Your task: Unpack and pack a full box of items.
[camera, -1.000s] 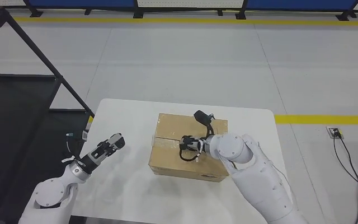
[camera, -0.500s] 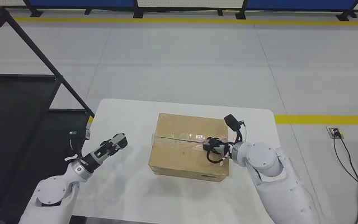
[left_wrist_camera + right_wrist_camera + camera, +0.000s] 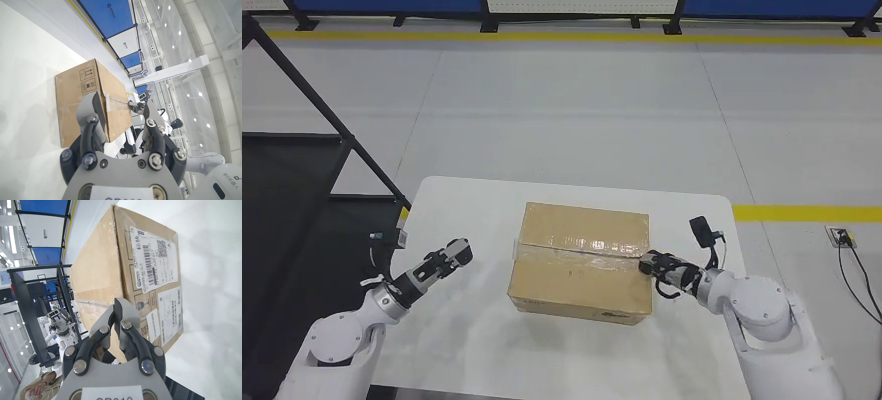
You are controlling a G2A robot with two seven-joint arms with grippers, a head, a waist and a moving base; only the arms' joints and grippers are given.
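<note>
A brown cardboard box [image 3: 582, 265] stands closed in the middle of the white table [image 3: 467, 205], with clear tape [image 3: 577, 252] running along its top seam. My right gripper [image 3: 650, 265] is shut and holds nothing, and sits at the right end of that seam, just off the box's top edge. In the right wrist view its fingertips [image 3: 115, 311] are pressed together beside the box [image 3: 98, 266], near the labelled side. My left gripper [image 3: 457, 250] hovers open over the table to the left of the box, pointing at the box's end [image 3: 75, 91] through its spread jaws [image 3: 121, 102].
A black metal rack [image 3: 302, 200] stands against the table's left side. Bare table surface lies to the left of the box and in a narrower strip to its right. White shipping labels [image 3: 153, 258] cover one side of the box.
My right gripper has slid along the taped seam from the middle of the box top to its right end. The left gripper has barely shifted.
</note>
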